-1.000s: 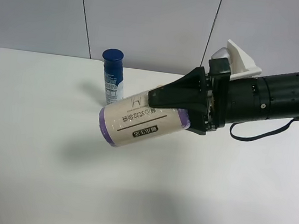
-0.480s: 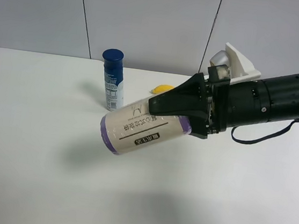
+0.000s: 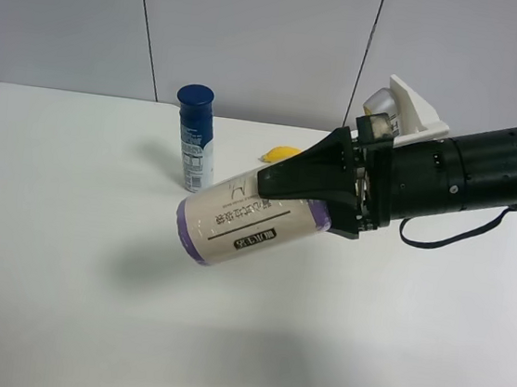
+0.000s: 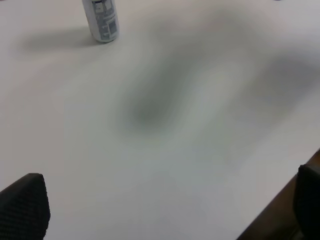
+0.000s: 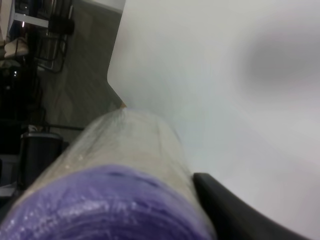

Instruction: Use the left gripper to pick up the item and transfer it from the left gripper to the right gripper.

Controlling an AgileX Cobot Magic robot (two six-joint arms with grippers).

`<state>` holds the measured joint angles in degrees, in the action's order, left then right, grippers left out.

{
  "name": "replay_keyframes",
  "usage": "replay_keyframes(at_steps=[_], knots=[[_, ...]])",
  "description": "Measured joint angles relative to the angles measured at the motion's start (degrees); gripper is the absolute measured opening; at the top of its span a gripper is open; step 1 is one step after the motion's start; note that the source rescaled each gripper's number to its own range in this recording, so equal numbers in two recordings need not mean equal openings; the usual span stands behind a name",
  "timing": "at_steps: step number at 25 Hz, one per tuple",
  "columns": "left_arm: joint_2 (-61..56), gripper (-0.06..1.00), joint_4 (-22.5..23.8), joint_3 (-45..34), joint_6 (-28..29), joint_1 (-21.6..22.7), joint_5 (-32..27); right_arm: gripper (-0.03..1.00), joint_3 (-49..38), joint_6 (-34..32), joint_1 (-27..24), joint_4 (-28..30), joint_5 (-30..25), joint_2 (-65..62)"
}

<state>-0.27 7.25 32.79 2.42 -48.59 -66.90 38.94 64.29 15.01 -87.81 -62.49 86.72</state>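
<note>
The item [image 3: 244,220], a fat roll with purple ends and a cream label, hangs tilted in the air above the white table [image 3: 49,310]. The right gripper [image 3: 286,195], black with a white bracket on top, comes in from the exterior high view's right and is shut on the roll's right end. The right wrist view shows the roll [image 5: 120,175] up close with one black finger [image 5: 227,212] against it. The left gripper [image 4: 165,210] is open and empty above the table, its two fingertips [image 4: 22,205] wide apart. It is out of the exterior high view.
A tall blue-capped bottle [image 3: 194,140] stands upright at the back of the table; it also shows in the left wrist view [image 4: 101,20]. A yellow banana [image 3: 280,153] lies just behind the roll. The table's edge [image 5: 116,85] and dark floor clutter show in the right wrist view.
The right gripper and the roll have drifted slightly down, uncovering the banana behind them. The bottle has not moved.
</note>
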Motion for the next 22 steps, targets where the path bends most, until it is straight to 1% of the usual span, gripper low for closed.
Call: replay_keyframes(at_steps=[7,9,13,17,22], knots=[[-0.06,0.99,-2.16,-1.24,-1.07,-0.04,0.54,0.00,0.00,-0.11,0.00,0.00,0.00,0.00],[-0.06,0.99,-3.06,-1.42,-1.07,-0.04,1.71,0.00,0.00,-0.11,0.00,0.00,0.00,0.00],[-0.06,0.99,-6.50,-3.30,-1.07,-0.04,4.99,0.00,0.00,-0.11,0.00,0.00,0.00,0.00],[-0.06,0.99,-6.95,-3.72,-1.07,-0.04,6.13,0.00,0.00,-0.11,0.00,0.00,0.50,0.00],[-0.06,0.99,-7.25,-3.72,-1.07,-0.04,6.18,0.00,0.00,-0.11,0.00,0.00,1.23,0.00]])
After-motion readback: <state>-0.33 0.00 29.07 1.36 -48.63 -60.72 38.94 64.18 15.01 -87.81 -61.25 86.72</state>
